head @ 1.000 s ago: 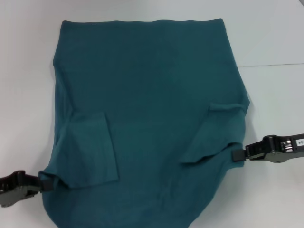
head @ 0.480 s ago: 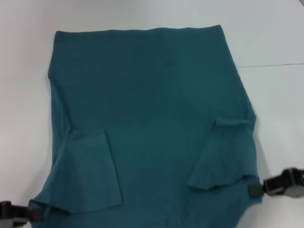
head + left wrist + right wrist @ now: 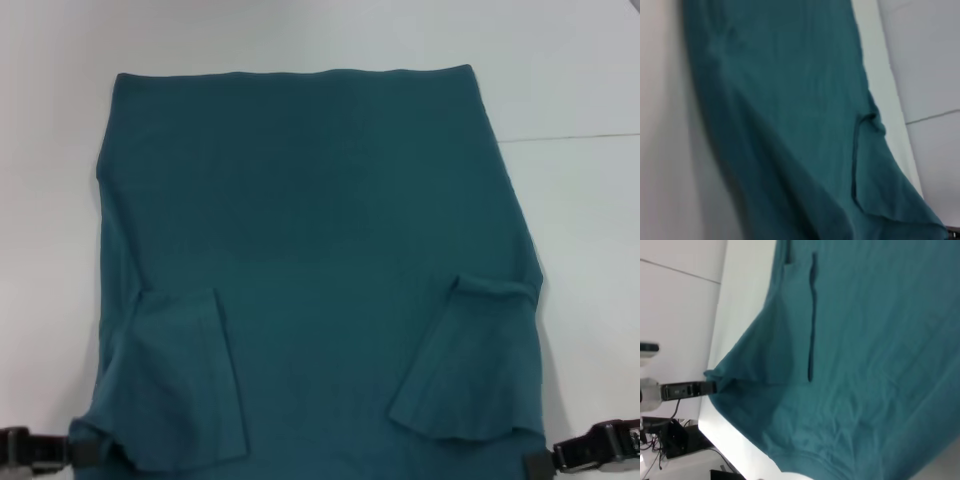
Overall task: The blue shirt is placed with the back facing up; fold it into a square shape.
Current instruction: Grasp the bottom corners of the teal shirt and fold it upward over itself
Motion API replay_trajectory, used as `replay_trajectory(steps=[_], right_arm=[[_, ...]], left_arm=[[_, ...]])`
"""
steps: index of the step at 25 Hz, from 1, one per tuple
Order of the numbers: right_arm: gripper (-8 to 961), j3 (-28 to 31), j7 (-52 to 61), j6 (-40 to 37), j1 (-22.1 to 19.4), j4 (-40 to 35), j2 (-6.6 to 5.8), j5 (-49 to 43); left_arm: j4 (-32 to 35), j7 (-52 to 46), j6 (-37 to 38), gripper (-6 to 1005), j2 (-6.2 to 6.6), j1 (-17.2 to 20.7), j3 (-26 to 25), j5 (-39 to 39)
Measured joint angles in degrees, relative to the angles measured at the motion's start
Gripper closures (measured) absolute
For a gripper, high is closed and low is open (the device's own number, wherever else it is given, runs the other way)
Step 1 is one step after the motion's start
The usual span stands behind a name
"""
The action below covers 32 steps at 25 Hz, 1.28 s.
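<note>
Blue shirt (image 3: 320, 250): light, limp cloth, sleeves folded in; left gripper (image 3: 75, 452) and right gripper (image 3: 540, 464) each pinch a near corner, the best hold.

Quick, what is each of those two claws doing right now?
Left gripper: closed on the near left corner of the blue shirt.
Right gripper: closed on the shirt's near right corner.
</note>
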Motion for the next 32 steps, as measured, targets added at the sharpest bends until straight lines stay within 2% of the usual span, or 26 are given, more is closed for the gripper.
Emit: replay_trajectory(steps=[4, 6, 8, 9, 11, 12, 14, 18, 22, 27, 29, 32], right_arm=[[918, 0.2, -2.6, 1.1, 1.1, -0.4, 0.93, 0.1], [918, 0.4, -3.3, 1.2, 2.0, -0.6, 0.83, 0.1], [918, 0.9, -3.7, 1.0, 3.0, -0.6, -0.05, 0.4], [918, 1.3, -3.8, 0.8, 3.4, -0.6, -0.5, 0.7], [918, 2.7, -3.8, 0.3, 4.0, -0.6, -2.06, 2.5], [919, 3.2, -3.7, 0.2, 4.1, -0.6, -2.62, 3.2], [919, 4.4, -3.2, 0.5, 4.3, -0.7, -3.99, 5.2], [919, 7.4, -2.6, 4.2, 5.4, -0.7, -5.52, 6.3], [918, 8.4, -2.4, 9.4, 7.0, -0.7, -6.42, 6.5], [918, 8.3, -2.3, 17.2, 9.1, -0.7, -7.51, 6.7], [918, 8.3, -2.4, 20.4, 9.9, -0.7, -7.57, 6.7], [918, 8.1, -2.8, 25.3, 10.6, -0.3, -6.91, 6.9]], left_arm=[[-1.0, 2.2, -0.6, 996, -0.06, -3.0, 0.0, -0.9], [-1.1, 2.5, -0.8, 996, -0.02, -4.4, 0.1, -2.4], [-1.3, 2.2, -1.1, 996, 0.26, -6.1, 0.0, -3.9], [-1.9, 1.0, -1.9, 995, 0.84, -7.4, -0.3, -5.0], [-2.4, 0.1, -2.5, 995, 1.2, -8.0, -0.5, -5.5], [-4.1, -3.1, -4.9, 995, 2.43, -10.0, -0.6, -6.5], [-5.8, -6.2, -8.0, 995, 3.38, -12.4, -0.5, -6.9], [-7.1, -9.1, -13.4, 995, 3.57, -16.3, -0.5, -7.2], [-8.6, -10.4, -20.1, 996, 3.53, -19.9, -0.4, -8.4], [-11.4, -11.1, -28.0, 996, 4.08, -23.3, -0.2, -9.0], [-12.0, -11.3, -31.3, 996, 4.11, -24.2, 0.4, -9.0], [-12.3, -11.7, -35.7, 996, 4.12, -25.0, 3.1, -9.0]])
